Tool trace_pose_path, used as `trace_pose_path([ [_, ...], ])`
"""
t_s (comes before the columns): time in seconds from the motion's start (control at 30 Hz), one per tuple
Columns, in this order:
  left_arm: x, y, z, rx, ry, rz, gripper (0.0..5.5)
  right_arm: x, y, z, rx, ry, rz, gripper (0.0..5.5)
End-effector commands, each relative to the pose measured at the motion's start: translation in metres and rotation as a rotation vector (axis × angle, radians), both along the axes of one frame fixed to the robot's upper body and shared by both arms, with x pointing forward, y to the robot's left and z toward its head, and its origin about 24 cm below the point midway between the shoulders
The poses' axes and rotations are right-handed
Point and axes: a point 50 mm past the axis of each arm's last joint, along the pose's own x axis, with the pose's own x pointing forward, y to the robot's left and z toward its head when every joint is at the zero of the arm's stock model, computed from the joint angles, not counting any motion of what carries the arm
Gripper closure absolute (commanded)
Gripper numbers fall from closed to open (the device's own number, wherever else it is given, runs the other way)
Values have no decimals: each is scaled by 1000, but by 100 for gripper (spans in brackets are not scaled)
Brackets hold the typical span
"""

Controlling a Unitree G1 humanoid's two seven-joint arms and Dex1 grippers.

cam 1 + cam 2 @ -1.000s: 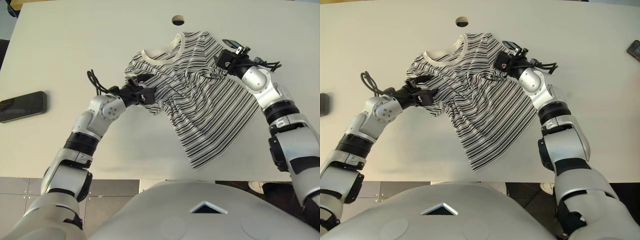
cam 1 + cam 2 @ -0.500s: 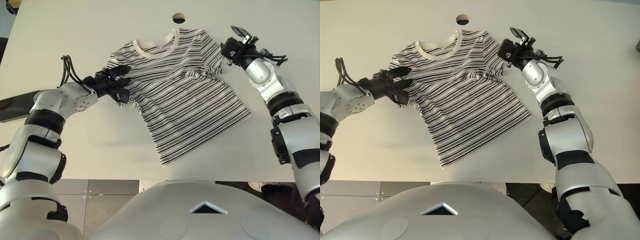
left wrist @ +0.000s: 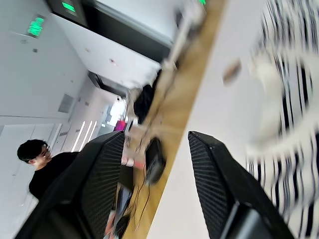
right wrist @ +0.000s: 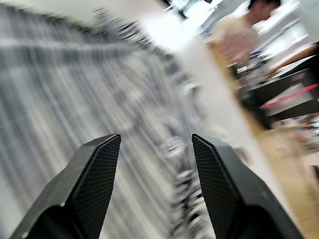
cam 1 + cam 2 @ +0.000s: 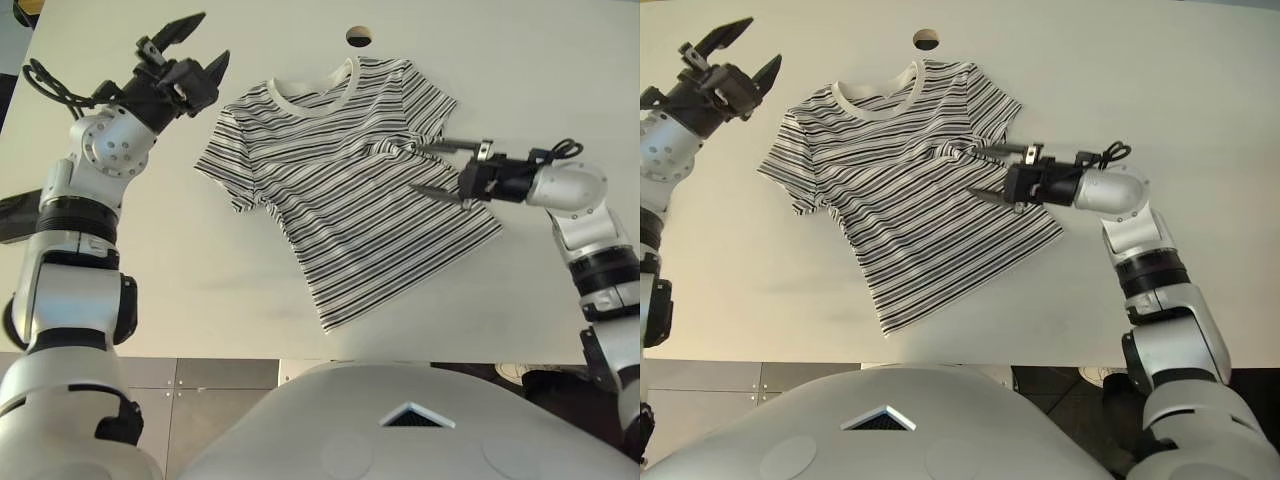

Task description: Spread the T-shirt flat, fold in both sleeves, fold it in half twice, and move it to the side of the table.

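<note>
The striped T-shirt (image 5: 340, 190) is laid tilted in the middle of the frame on the white surface (image 5: 560, 60), with a knot of cloth (image 5: 395, 150) bunched up right of its middle. The right tool (image 5: 416, 167) is held wide open just over that side, and the left tool (image 5: 210, 37) is held open and empty in the upper left, well apart from the shirt. If the knot is not smoothed first, a lump may be folded in, or the shirt may be dragged crooked.
</note>
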Motion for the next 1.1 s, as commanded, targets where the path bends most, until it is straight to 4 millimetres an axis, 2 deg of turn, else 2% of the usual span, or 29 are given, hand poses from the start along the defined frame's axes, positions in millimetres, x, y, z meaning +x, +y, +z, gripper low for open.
trace_pose_path([
  [0.03, -2, -17, 12, -209, 39, -45, 311, -11, -14, -15, -197, 72, 49, 285],
  [0.13, 4, -28, 29, -407, 44, -41, 311, -23, -17, -26, -304, 127, 114, 285],
  [0.2, 5, -35, 31, -460, 50, -37, 311, -37, -12, -30, -335, 184, 193, 285],
  [0.3, 5, -41, 26, -460, 70, -45, 311, -62, -4, -31, -345, 271, 302, 285],
  [0.43, 6, -43, 23, -459, 77, -43, 311, -83, 5, -27, -337, 326, 380, 285],
  [0.6, 7, -43, 20, -462, 82, -39, 311, -96, 11, -25, -338, 349, 416, 285],
  [0.77, 6, -44, 19, -459, 88, -38, 311, -81, 12, -9, -292, 269, 364, 285],
  [0.9, 2, -41, 13, -483, 127, -14, 311, -59, 11, 25, -138, 172, 268, 285],
  [1.0, -10, -25, -9, -540, 284, 91, 311, -44, 8, 56, 81, 132, 195, 285],
  [1.1, -36, -4, -33, -610, 454, 217, 311, -34, 8, 68, 228, 126, 137, 285],
])
